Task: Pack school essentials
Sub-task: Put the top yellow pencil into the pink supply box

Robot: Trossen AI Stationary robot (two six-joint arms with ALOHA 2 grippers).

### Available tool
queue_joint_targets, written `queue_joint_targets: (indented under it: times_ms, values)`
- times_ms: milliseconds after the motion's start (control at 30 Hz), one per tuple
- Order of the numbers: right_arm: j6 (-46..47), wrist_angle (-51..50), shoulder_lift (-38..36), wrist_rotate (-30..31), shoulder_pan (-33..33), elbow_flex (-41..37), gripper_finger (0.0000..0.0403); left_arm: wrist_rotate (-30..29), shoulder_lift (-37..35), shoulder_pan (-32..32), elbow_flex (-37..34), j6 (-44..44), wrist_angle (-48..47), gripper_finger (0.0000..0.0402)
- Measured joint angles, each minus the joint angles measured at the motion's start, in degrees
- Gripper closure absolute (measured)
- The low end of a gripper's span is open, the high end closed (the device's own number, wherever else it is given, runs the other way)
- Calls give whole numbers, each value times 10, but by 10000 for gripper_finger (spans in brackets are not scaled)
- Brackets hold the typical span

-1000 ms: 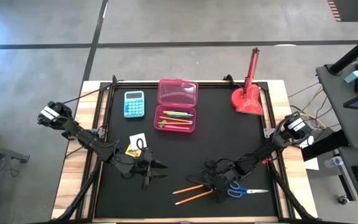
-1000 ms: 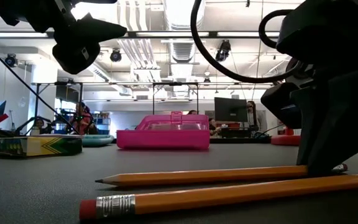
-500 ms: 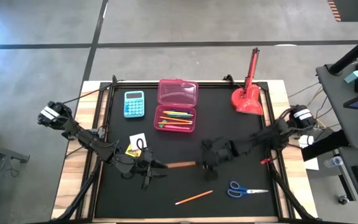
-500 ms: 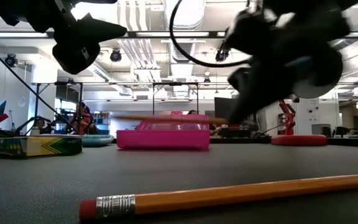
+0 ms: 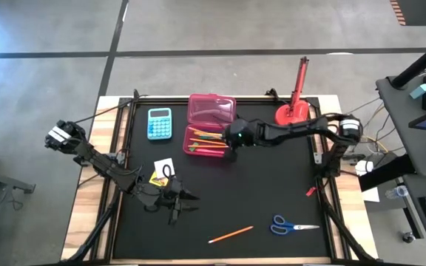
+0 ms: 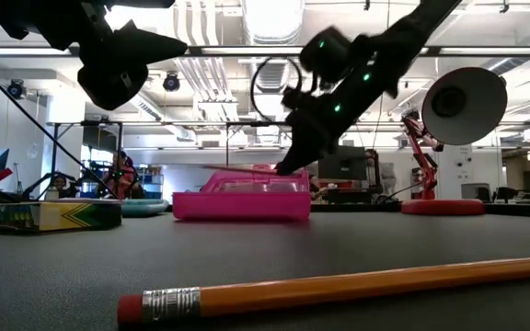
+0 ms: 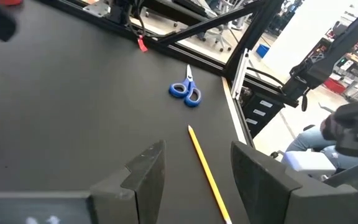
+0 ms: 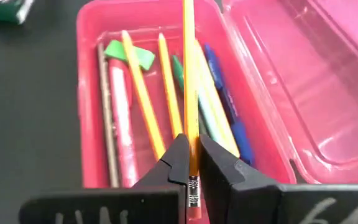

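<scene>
My right gripper (image 5: pixel 232 137) is over the open pink case (image 5: pixel 211 127), shut on an orange pencil (image 8: pixel 189 74). The case's tray (image 8: pixel 92 93) holds several pencils and pens and a green eraser. A second orange pencil (image 5: pixel 230 235) and the blue-handled scissors (image 5: pixel 293 224) lie flat on the mat near the near edge. The white-and-yellow pack (image 5: pixel 160 171) lies left of centre. My left gripper (image 5: pixel 181 198) is open, low over the mat beside that pack; its wrist view shows the pencil (image 7: pixel 207 169) and scissors (image 7: pixel 186 93) ahead. My right gripper pinches the orange pencil between its two fingers near the eraser end (image 8: pixel 192 177). The pencil runs forward along the fingers, not across them. The gripper comes slanting down from the table's right. The pencil (image 6: pixel 247 170) is lifted clear, about level, over the case's tray.
A light-blue calculator (image 5: pixel 159 123) lies left of the case. A red desk lamp (image 5: pixel 296 111) stands at the far right corner. A small red piece (image 5: pixel 310 191) lies by the right edge. The case's lid (image 5: pixel 211 108) lies open on the far side.
My right gripper took one of the two pencils at the near edge, lifted it clear and carried it toward the far edge, ending over the pink case's tray. The other pencil and the scissors stayed in place. My left arm kept still.
</scene>
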Motion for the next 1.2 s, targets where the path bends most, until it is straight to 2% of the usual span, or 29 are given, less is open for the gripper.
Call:
queue_joint_targets:
  times_ms: [200,533,1067,1200]
  values:
    - [-1,7,44,-9,-17,25,390,0,0,0,0,-1,-1,237]
    - [12,-67,47,-9,-17,42,390,0,0,0,-1,-1,-1,237]
    - [12,-51,60,-8,-16,29,390,0,0,0,-1,-3,0,237]
    - [12,-49,67,-8,-16,29,376,0,0,0,-1,-4,0,237]
